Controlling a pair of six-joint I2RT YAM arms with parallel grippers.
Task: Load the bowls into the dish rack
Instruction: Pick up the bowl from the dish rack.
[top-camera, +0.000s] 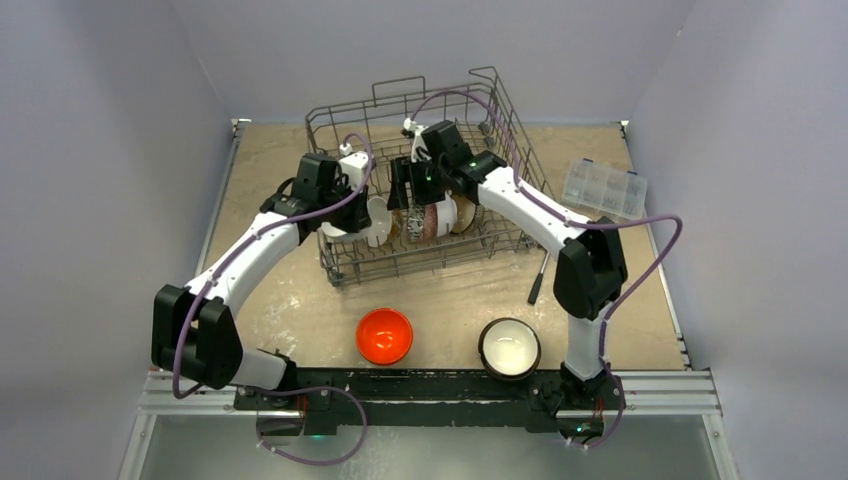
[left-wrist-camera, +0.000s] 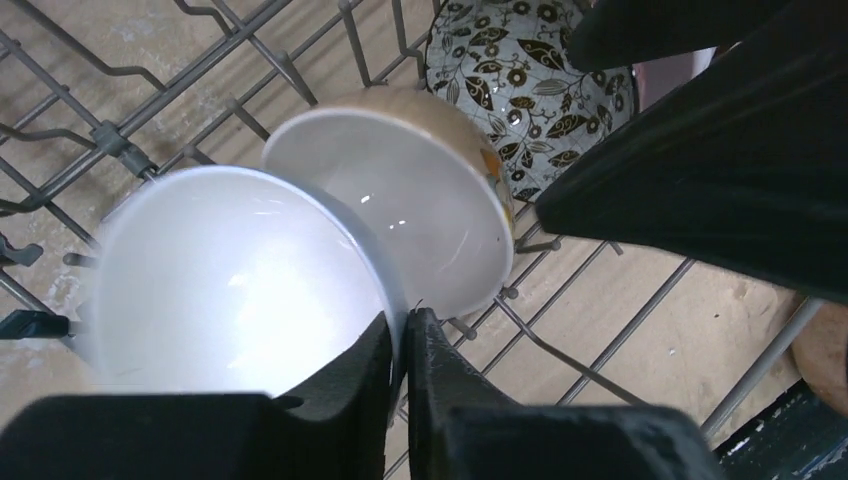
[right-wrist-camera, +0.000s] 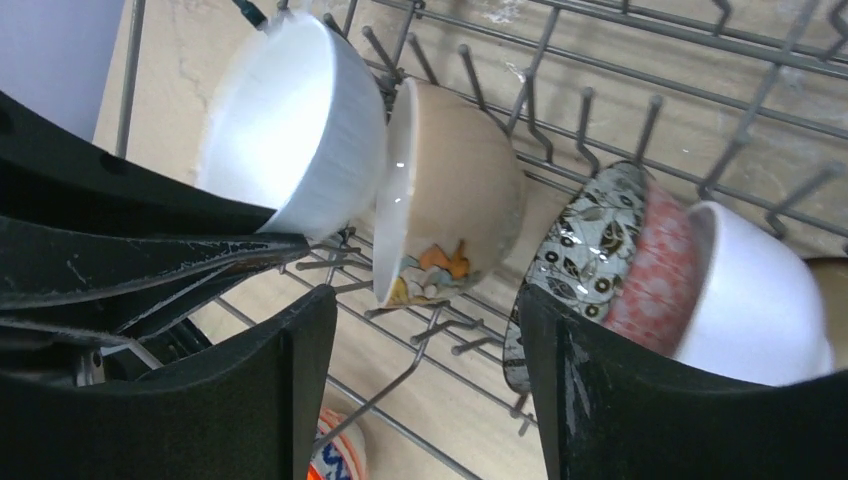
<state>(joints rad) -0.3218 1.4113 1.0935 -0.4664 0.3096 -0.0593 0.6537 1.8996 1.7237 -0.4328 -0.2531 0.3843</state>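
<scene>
Rim pinch: left fingers (left-wrist-camera: 455, 400) nearly shut on white bowl (left-wrist-camera: 220, 280), tilted at left of dish rack (top-camera: 500, 105), against tan bowl (left-wrist-camera: 420, 200). Right fingers (right-wrist-camera: 610, 400) spread wide, empty. Seat bowl between tines before releasing. Orange bowl (top-camera: 385, 335) on near table (top-camera: 290, 300).

One dish rack (top-camera: 430, 258). Seven bowls in view — five in the rack: one white bowl (right-wrist-camera: 290, 130), a second white bowl (right-wrist-camera: 750, 300), one beige bowl (right-wrist-camera: 460, 190), one patterned bowl (right-wrist-camera: 600, 260), one tan bowl (top-camera: 463, 212). Two on the table (top-camera: 300, 300) — one orange-red bowl (top-camera: 385, 335), one dark bowl (top-camera: 509, 347). One clear compartment box (top-camera: 605, 187).
</scene>
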